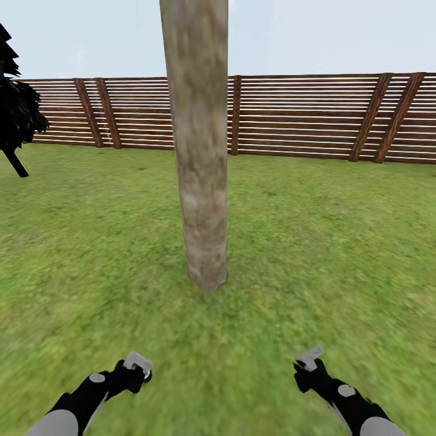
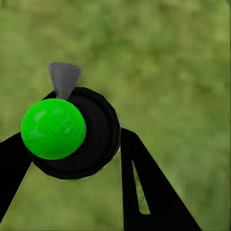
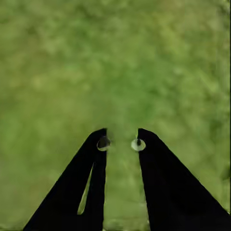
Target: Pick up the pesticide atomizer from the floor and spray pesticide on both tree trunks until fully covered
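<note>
No writing showed; the left hand (image 2: 72, 144) gripped the atomizer (image 2: 77, 132), its body mostly hidden, the right hand (image 3: 120, 144) stood narrowly parted, and the trunk (image 1: 200, 169) rose ahead, crown cut off.

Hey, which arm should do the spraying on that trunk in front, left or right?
Left, most likely. The left gripper is shut on the pesticide atomizer, while the right gripper holds nothing, only grass between its fingers. The tree trunk stands straight ahead.
</note>
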Robot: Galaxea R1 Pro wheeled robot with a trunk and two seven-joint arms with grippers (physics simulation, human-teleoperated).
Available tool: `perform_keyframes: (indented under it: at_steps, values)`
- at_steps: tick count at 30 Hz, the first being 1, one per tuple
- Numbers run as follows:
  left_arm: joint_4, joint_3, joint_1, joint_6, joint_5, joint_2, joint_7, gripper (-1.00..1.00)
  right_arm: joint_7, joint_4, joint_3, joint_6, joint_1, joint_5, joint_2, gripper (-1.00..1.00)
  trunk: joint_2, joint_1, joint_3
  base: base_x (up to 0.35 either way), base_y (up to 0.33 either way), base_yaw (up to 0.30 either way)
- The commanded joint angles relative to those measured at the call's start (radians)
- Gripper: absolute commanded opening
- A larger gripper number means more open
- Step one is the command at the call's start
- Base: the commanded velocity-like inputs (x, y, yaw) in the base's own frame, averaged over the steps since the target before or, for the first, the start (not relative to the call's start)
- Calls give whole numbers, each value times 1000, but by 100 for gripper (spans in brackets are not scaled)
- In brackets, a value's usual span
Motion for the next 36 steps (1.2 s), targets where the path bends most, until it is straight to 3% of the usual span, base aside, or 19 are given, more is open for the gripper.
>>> perform_keyframes:
  at_steps: [1, 4, 8, 10, 11, 14, 17, 19, 20, 27, 36]
  values:
    - [2, 23, -1, -5, 16, -2, 5, -100, 3, 1, -26, -5, 8, 6, -13, 100, 0, 0, -1, 0, 0, 0]
    - [5, 72, 0, 33, 96, -6, 18, -100, -3, 1, -81, -8, 38, 6, -81, 100, 0, 0, -1, 0, 0, 0]
    - [1, 75, 16, 56, 102, -6, 17, -100, -3, 2, -193, -8, 63, 6, -116, 100, 0, 0, -1, 0, 0, 0]
    - [-6, 74, 26, 60, 103, -5, 19, -100, -14, 0, -212, -8, 79, 6, -121, 100, 0, 0, -1, 0, 0, 0]
    - [-9, 73, 29, 65, 103, -5, 20, -100, -48, 0, -217, -8, 88, 6, -121, 100, 0, 0, -1, 0, 0, 0]
    - [-13, 83, 31, 72, 104, -7, 21, -100, -274, 13, -221, -8, 101, 7, -110, 100, 0, 0, -1, 42, 0, 0]
    - [-14, 87, 30, 110, 110, -8, 67, -100, -355, 71, -221, -47, 108, 10, -94, 100, 0, 0, -1, 253, 0, 0]
    - [-15, 85, 30, 175, 113, -17, 173, -100, -367, 98, -220, -108, 109, 13, -90, 100, 0, 0, -1, 323, -39, 0]
    - [-15, 84, 29, 186, 114, -21, 191, -100, -368, 101, -220, -116, 109, 13, -89, 100, 0, 0, -1, 308, -103, 0]
    - [-15, 80, 17, 213, 114, -50, 211, -100, -371, 101, -222, -123, 109, 11, -90, 100, 0, 0, -1, 201, -196, 0]
    - [-73, 77, -34, 440, 114, -74, 211, -100, -374, 100, -224, -123, 109, 5, -91, 100, 0, 0, -1, 79, -261, 0]
